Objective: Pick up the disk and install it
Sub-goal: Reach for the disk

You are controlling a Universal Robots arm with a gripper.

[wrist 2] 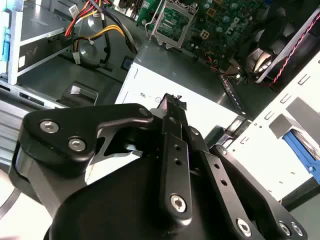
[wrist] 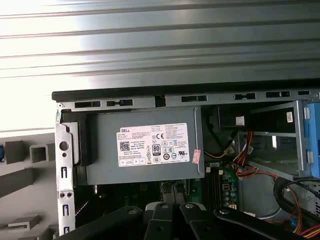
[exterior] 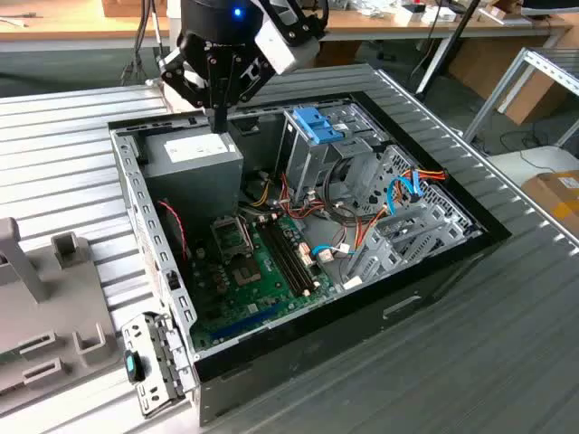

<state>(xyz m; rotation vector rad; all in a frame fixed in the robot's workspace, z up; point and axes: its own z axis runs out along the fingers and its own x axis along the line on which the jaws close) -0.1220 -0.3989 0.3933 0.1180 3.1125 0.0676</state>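
A ribbed grey metal table [exterior: 507, 307] bears an open black desktop computer case [exterior: 317, 348]. Inside it in the exterior view, a grey power-supply box with a white sticker [exterior: 194, 167] sits at ten o'clock and a silver metal cage with a blue plastic latch [exterior: 317, 127] at twelve. The black gripper [exterior: 218, 125] hangs just above the box, its fingers closed together and empty.

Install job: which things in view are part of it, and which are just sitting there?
Job:
- gripper, jaws shut, over the power-supply box
- open computer case
- silver drive cage with blue latch, probably the bay

Lying about:
- power-supply box
- motherboard
- grey fixture at the exterior view's left
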